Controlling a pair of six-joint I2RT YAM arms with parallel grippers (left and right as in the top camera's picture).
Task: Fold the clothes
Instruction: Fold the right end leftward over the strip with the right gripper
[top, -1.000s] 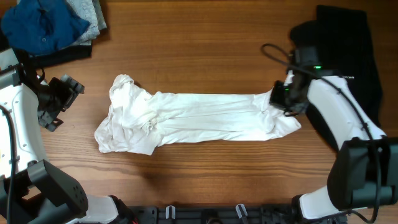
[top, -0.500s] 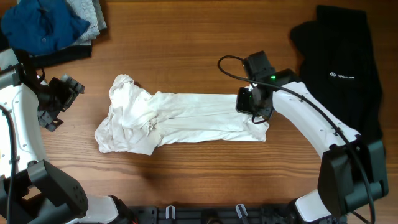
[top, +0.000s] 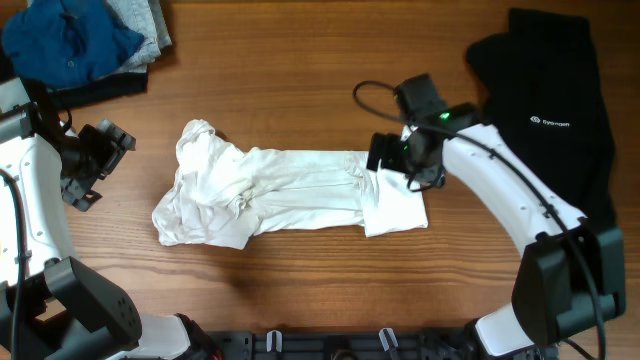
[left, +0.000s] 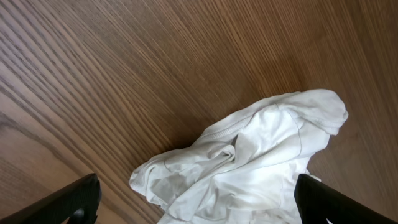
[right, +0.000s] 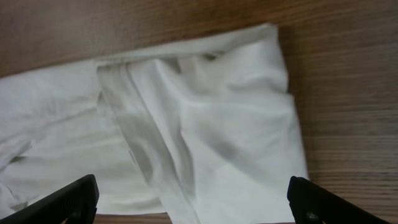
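Right wrist view: the right fingers are spread wide at the bottom corners of the picture with nothing between them. They hang directly above the T-shirt. Just below them, the shirt's near end lies doubled back on itself as a flat, roughly square flap. A seam runs down beside the flap, and bare counter shows past its outer edge.

From overhead, the shirt is a long, narrow band across the middle of the counter, with its long axis running from one arm's side to the other. The doubled end is on the right arm's side. The far end, on the left arm's side, is wider and bunched into loose wrinkles.

The left fingers are also spread and empty. They sit off the shirt, with a strip of wood between them and that bunched end, which the left wrist view shows as a crumpled heap ahead of them.

So each arm is nearer one end of the band. The right arm is already over its end, and I judge the next fold would carry cloth along the long axis toward the middle. The rumpled left end looks the less tidy and probably needs flattening first.

The black garment and the blue and grey folded garments lie well apart from the shirt.
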